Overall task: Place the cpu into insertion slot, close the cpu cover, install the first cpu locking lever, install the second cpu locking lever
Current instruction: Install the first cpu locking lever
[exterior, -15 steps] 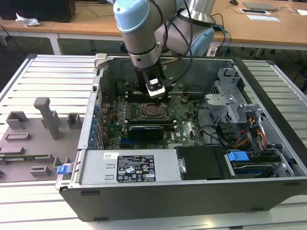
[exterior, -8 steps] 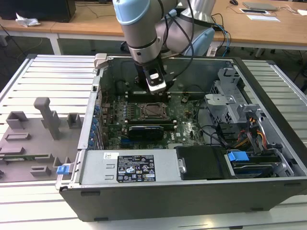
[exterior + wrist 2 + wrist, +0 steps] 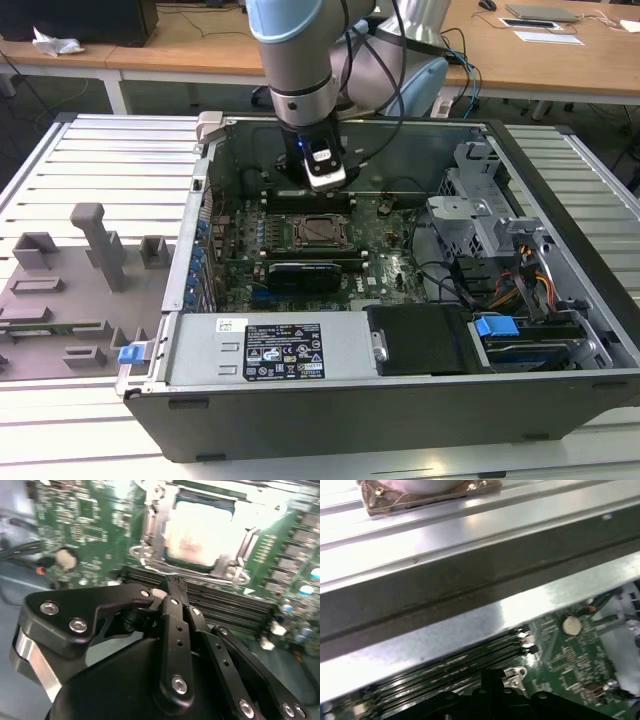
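Cpu [image 3: 200,535]: pale silvery square, seated in the slot [image 3: 320,231] at the middle of the green motherboard [image 3: 390,262], framed by the metal cover [image 3: 150,535] lying flat around it in the second wrist view. Tool [image 3: 172,587]: black fingers [image 3: 176,611] drawn together with nothing between them, poised above the memory slots [image 3: 235,611] just beside the slot, inside the open computer case [image 3: 300,400] on the ribbed tabletop [image 3: 110,160].
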Controlling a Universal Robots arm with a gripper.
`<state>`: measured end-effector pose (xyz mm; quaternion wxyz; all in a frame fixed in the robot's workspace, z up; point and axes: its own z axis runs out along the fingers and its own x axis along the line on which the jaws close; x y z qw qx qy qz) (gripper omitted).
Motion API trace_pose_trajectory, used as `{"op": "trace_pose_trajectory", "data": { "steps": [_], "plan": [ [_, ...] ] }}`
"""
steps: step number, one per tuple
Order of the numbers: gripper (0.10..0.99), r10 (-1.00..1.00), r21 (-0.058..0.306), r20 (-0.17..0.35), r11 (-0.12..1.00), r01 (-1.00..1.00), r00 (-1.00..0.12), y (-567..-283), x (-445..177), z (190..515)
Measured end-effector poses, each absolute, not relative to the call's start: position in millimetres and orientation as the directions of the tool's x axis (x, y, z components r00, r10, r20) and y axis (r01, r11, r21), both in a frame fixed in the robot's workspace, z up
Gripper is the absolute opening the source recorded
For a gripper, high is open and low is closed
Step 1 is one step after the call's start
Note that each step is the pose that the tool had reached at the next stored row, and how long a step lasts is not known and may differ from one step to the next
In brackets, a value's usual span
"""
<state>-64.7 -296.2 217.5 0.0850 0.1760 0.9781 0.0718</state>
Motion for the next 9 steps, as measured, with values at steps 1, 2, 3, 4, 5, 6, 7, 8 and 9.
{"op": "trace_pose_trajectory", "data": {
  "steps": [1, 2, 3, 4, 5, 6, 7, 8, 9],
  "plan": [
    [0.106, 0.357, 0.165, -0.124, 0.928, 0.335, -0.926, -296.2, -64.5, 217.3],
    [0.106, 0.357, 0.163, -0.120, 0.928, 0.336, -0.926, -296.2, -64.5, 217.3],
    [0.106, 0.357, 0.163, -0.120, 0.928, 0.336, -0.926, -296.2, -64.5, 217.4],
    [0.106, 0.357, 0.163, -0.120, 0.928, 0.336, -0.927, -296.2, -64.5, 217.4],
    [0.106, 0.357, 0.163, -0.120, 0.928, 0.336, -0.927, -296.2, -64.5, 217.4],
    [0.106, 0.356, 0.162, -0.120, 0.928, 0.336, -0.927, -296.2, -64.4, 217.3],
    [0.106, 0.356, 0.157, -0.122, 0.929, 0.336, -0.927, -296.2, -64.4, 217.3],
    [0.106, 0.355, 0.149, -0.125, 0.930, 0.336, -0.927, -297.4, -64.5, 217.4],
    [0.106, 0.353, 0.138, -0.129, 0.932, 0.336, -0.927, -299.9, -64.8, 217.3]
  ]
}}
